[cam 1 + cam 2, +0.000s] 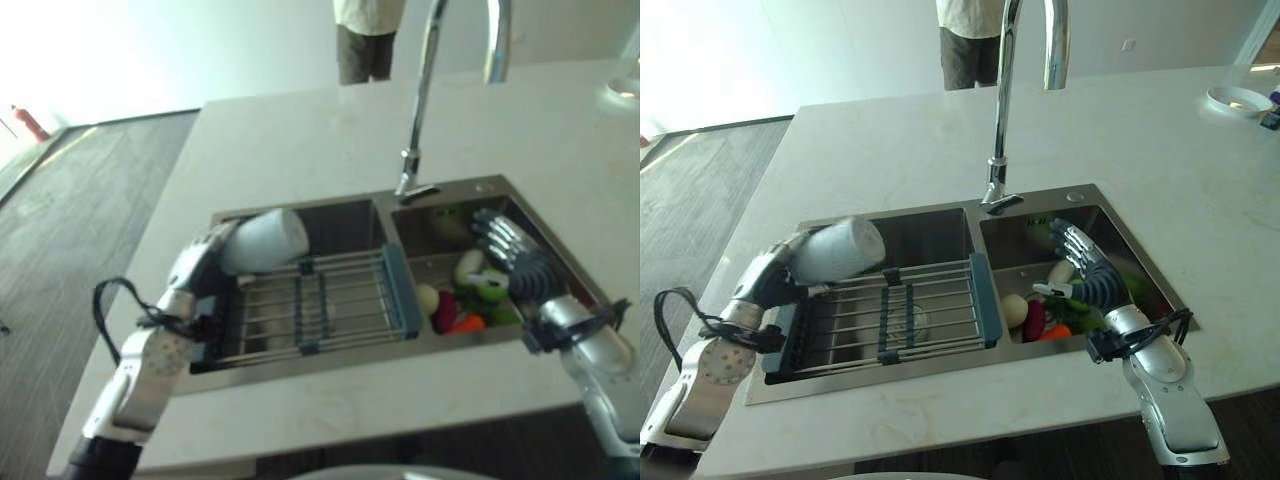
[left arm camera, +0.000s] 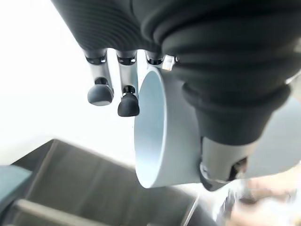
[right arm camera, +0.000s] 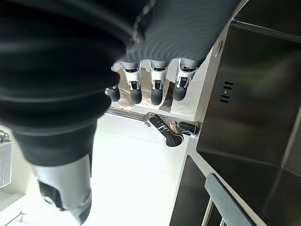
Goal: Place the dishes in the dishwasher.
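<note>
My left hand (image 1: pixel 768 272) holds a white cup (image 1: pixel 838 249) on its side above the left basin of the steel sink (image 1: pixel 940 215). In the left wrist view the cup (image 2: pixel 162 136) sits between the thumb and the fingers (image 2: pixel 128 104), its mouth open toward the camera. Below it a wire drying rack (image 1: pixel 905 315) with blue ends spans the left basin. My right hand (image 1: pixel 1087 268) hovers open over the right basin, its fingers (image 3: pixel 157 92) straight, above vegetables (image 1: pixel 1045 318) lying there.
A tall chrome faucet (image 1: pixel 1005 90) rises behind the sink divider. A white dish (image 1: pixel 1238 99) rests on the pale counter (image 1: pixel 890 140) at the far right. A person (image 1: pixel 970 40) stands beyond the counter's far edge. Grey floor lies to the left.
</note>
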`<state>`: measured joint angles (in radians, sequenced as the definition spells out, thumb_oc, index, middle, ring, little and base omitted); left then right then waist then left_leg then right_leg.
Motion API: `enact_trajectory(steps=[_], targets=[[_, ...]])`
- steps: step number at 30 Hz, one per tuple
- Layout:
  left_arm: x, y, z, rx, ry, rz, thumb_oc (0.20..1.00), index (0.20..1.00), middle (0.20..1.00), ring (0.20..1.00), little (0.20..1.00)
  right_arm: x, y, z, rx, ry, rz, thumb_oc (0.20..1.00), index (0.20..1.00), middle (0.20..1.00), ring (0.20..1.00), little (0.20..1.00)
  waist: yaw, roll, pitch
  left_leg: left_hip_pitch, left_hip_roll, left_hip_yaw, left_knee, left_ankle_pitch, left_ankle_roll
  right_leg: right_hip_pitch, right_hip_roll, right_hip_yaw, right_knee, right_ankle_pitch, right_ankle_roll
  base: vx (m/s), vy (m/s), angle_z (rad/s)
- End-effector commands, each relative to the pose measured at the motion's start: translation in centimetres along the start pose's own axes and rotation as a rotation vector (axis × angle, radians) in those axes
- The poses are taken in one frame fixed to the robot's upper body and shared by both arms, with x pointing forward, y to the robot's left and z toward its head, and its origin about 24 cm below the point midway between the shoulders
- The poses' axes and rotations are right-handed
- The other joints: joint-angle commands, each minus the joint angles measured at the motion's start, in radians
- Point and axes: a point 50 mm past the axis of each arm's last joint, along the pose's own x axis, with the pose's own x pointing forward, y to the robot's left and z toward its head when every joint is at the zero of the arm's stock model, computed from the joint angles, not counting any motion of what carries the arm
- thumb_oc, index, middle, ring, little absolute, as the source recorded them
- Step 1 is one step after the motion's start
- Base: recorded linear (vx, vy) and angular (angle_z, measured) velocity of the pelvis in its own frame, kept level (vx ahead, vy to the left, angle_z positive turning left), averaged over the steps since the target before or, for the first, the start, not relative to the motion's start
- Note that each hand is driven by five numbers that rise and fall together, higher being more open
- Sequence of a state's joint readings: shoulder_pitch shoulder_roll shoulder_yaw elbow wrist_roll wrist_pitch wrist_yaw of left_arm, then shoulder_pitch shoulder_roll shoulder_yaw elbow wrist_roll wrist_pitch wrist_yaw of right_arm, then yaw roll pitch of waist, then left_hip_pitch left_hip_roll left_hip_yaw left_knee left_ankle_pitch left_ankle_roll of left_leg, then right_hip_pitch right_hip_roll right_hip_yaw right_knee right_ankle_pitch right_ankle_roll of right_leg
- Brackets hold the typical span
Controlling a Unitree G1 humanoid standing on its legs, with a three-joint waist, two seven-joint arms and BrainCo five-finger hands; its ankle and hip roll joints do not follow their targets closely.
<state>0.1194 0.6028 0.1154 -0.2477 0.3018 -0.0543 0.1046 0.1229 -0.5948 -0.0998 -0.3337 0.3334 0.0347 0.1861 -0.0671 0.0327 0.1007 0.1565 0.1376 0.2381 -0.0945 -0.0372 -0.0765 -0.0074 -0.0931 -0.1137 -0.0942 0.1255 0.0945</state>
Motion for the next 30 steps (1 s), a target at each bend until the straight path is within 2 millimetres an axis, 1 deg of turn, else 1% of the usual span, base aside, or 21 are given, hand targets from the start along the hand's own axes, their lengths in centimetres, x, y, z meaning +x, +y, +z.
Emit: enact_trajectory(steps=[1,5,6,7,8,9,11,12,13,14,17,20,21,22,23,24,26,27,28,29,30], targets=[[0.9,3.5,4.2,-0.102,-0.320,0.170,0.200,0.200,0.200,0.200,0.200,0.1,0.1,3.2,-0.051,-0.175,-0.016,1.000,1.000,1.000,1.000,1.000,-0.001,-0.036,-0.023,-0.012,0.049,-0.058,0.007,0.021,-0.035,0.114,-0.080,-0.023,0.007,-0.105,0.085,0.02,-0.129,0.21],[-0.5,4.4,5.9,-0.272,-0.430,0.229,0.200,0.200,0.200,0.200,0.200,-0.2,-0.2,3.9,-0.085,-0.187,0.023,1.000,1.000,1.000,1.000,1.000,0.019,-0.041,-0.019,-0.022,0.080,-0.080,0.008,0.056,-0.064,0.109,-0.046,-0.011,0.007,-0.113,0.061,-0.01,-0.170,0.10],[-0.7,4.4,6.0,-0.310,-0.433,0.239,0.200,0.200,0.200,0.200,0.200,-0.4,-0.2,4.1,-0.093,-0.195,0.031,1.000,1.000,1.000,1.000,1.000,0.027,-0.046,-0.012,-0.037,0.089,-0.086,0.014,0.076,-0.070,0.104,-0.038,-0.011,0.007,-0.105,0.054,0.02,-0.304,0.09],[-1.4,4.3,6.0,-0.401,-0.437,0.241,0.200,0.200,0.200,0.200,0.200,-0.9,-0.4,4.3,-0.106,-0.204,0.015,1.000,1.000,1.000,1.000,1.000,0.042,-0.049,0.001,-0.062,0.119,-0.100,0.007,0.108,-0.085,0.102,-0.017,-0.017,0.007,-0.115,0.043,0.01,-0.253,0.11],[-1.5,4.3,6.0,-0.407,-0.437,0.240,0.200,0.200,0.200,0.200,0.200,-0.9,-0.4,4.3,-0.108,-0.204,0.011,1.000,1.000,1.000,1.000,1.000,0.041,-0.048,0.000,-0.063,0.124,-0.103,0.007,0.102,-0.088,0.105,-0.014,-0.019,0.007,-0.125,0.043,-0.13,-0.232,0.19],[-1.5,3.9,6.3,-0.474,-0.483,0.229,0.200,0.200,0.200,0.200,0.200,-1.1,-1.0,4.5,-0.149,-0.216,-0.061,1.000,1.000,1.000,1.000,1.000,0.033,-0.040,0.029,-0.128,0.154,-0.046,0.007,0.154,-0.103,0.106,-0.009,-0.057,0.007,-0.127,0.037,-0.19,-0.084,0.20],[-1.3,3.8,6.4,-0.492,-0.500,0.232,0.200,0.200,0.200,0.200,0.200,-0.9,-1.2,4.6,-0.156,-0.225,-0.077,1.000,1.000,1.000,1.000,1.000,0.028,-0.038,0.035,-0.133,0.155,-0.031,0.007,0.161,-0.103,0.102,-0.009,-0.069,0.007,-0.124,0.037,-0.21,-0.043,0.70],[-1.2,3.8,6.6,-0.515,-0.524,0.249,0.200,0.200,0.200,0.200,0.200,-0.6,-1.6,4.9,-0.159,-0.249,-0.094,1.000,1.000,1.000,1.000,1.000,0.020,-0.041,0.040,-0.113,0.140,-0.002,0.023,0.149,-0.095,0.085,-0.016,-0.087,0.007,-0.115,0.036,-0.32,0.031,1.00],[-1.0,3.9,6.8,-0.540,-0.543,0.269,0.200,0.200,0.200,0.200,0.200,-0.4,-2.1,5.4,-0.152,-0.278,-0.104,1.000,1.000,1.000,1.000,1.000,0.007,-0.050,0.047,-0.101,0.126,0.042,0.098,0.130,-0.085,0.066,-0.027,-0.102,0.007,-0.104,0.029,-0.48,0.058,0.65],[-0.8,4.0,7.1,-0.560,-0.567,0.277,0.200,0.200,0.200,0.200,0.200,-0.6,-2.7,5.6,-0.146,-0.298,-0.126,1.000,1.000,1.000,1.000,1.000,-0.014,-0.061,0.049,-0.083,0.133,0.096,0.210,0.123,-0.080,0.044,-0.040,-0.129,0.007,-0.082,0.016,-0.50,0.095,0.12],[-0.5,3.9,7.5,-0.579,-0.605,0.300,0.200,0.200,0.200,0.200,0.200,-0.8,-3.2,5.4,-0.152,-0.316,-0.164,1.000,1.000,1.000,1.000,1.000,-0.052,-0.064,0.041,-0.016,0.154,0.129,0.329,0.100,-0.078,0.001,-0.062,-0.191,0.007,-0.039,-0.004,-0.38,0.129,0.94],[-0.5,3.9,7.2,-0.600,-0.608,0.330,0.200,0.200,0.200,0.200,0.200,-1.0,-3.3,5.3,-0.190,-0.311,-0.173,1.000,1.000,1.000,1.000,1.000,-0.073,-0.037,0.023,0.075,0.195,0.185,0.316,0.125,-0.120,-0.008,-0.072,-0.273,0.007,-0.028,0.001,-0.29,0.270,0.85],[-0.5,3.9,7.1,-0.618,-0.613,0.325,0.200,0.200,0.200,0.200,0.200,-1.0,-3.5,5.3,-0.202,-0.312,-0.188,1.000,1.000,1.000,1.000,1.000,-0.077,-0.028,0.022,0.102,0.194,0.243,0.258,0.111,-0.124,-0.012,-0.091,-0.334,0.007,0.003,0.015,-0.30,0.295,1.13],[-0.4,3.9,7.1,-0.621,-0.615,0.320,0.200,0.200,0.200,0.200,0.200,-0.9,-3.6,5.4,-0.202,-0.314,-0.196,1.000,1.000,1.000,1.000,1.000,-0.082,-0.025,0.021,0.128,0.182,0.262,0.212,0.102,-0.124,-0.017,-0.111,-0.358,0.007,0.024,0.031,-0.31,0.467,1.41],[-0.5,4.0,6.9,-0.622,-0.606,0.317,0.200,0.200,0.200,0.200,0.200,-0.7,-3.6,5.5,-0.186,-0.320,-0.196,1.000,1.000,1.000,1.000,1.000,-0.079,-0.013,0.017,0.166,0.168,0.258,0.146,0.080,-0.138,-0.025,-0.135,-0.356,0.007,0.043,0.072,-0.21,0.416,1.50],[-0.6,4.1,6.8,-0.627,-0.607,0.314,0.200,0.200,0.200,0.200,0.200,-0.6,-3.6,5.5,-0.177,-0.320,-0.201,1.000,1.000,1.000,1.000,1.000,-0.070,-0.012,0.018,0.175,0.157,0.257,0.128,0.061,-0.130,-0.031,-0.152,-0.367,0.008,0.061,0.088,-0.23,0.499,1.50],[-0.7,4.3,6.7,-0.630,-0.607,0.310,0.200,0.200,0.200,0.200,0.200,0.1,-3.1,5.5,-0.180,-0.322,-0.203,1.000,1.000,1.000,1.000,1.000,-0.041,-0.014,0.029,0.175,0.102,0.218,0.111,-0.056,-0.096,-0.047,-0.222,-0.372,0.010,0.123,0.141,-0.26,0.490,1.35],[-0.8,4.4,6.7,-0.640,-0.607,0.304,0.200,0.200,0.200,0.200,0.200,0.2,-2.8,5.3,-0.185,-0.324,-0.206,1.000,1.000,1.000,1.000,1.000,-0.023,-0.026,0.041,0.160,0.059,0.214,0.107,-0.099,-0.077,-0.056,-0.275,-0.401,0.010,0.180,0.148,-0.20,0.436,1.28],[-0.8,4.5,6.7,-0.643,-0.605,0.297,0.200,0.200,0.200,0.200,0.200,0.2,-2.6,5.3,-0.179,-0.326,-0.206,1.000,1.000,1.000,1.000,1.000,-0.015,-0.025,0.043,0.156,0.046,0.179,0.104,-0.120,-0.071,-0.056,-0.289,-0.383,0.012,0.185,0.162,-0.31,0.557,1.54],[-0.6,4.5,6.9,-0.621,-0.596,0.303,0.200,0.200,0.200,0.200,0.200,0.3,-1.8,5.1,-0.137,-0.340,-0.183,1.000,1.000,1.000,1.000,1.000,0.010,-0.040,0.063,0.123,-0.004,0.150,0.115,-0.135,-0.054,-0.062,-0.356,-0.405,0.013,0.230,0.165,-0.22,0.506,1.28],[-0.5,4.5,7.0,-0.603,-0.592,0.308,0.200,0.200,0.200,0.200,0.200,0.4,-1.3,5.0,-0.129,-0.340,-0.169,1.000,1.000,1.000,1.000,1.000,0.022,-0.044,0.069,0.115,-0.018,0.141,0.112,-0.137,-0.049,-0.057,-0.373,-0.412,0.013,0.237,0.167,-0.27,0.555,1.15]])
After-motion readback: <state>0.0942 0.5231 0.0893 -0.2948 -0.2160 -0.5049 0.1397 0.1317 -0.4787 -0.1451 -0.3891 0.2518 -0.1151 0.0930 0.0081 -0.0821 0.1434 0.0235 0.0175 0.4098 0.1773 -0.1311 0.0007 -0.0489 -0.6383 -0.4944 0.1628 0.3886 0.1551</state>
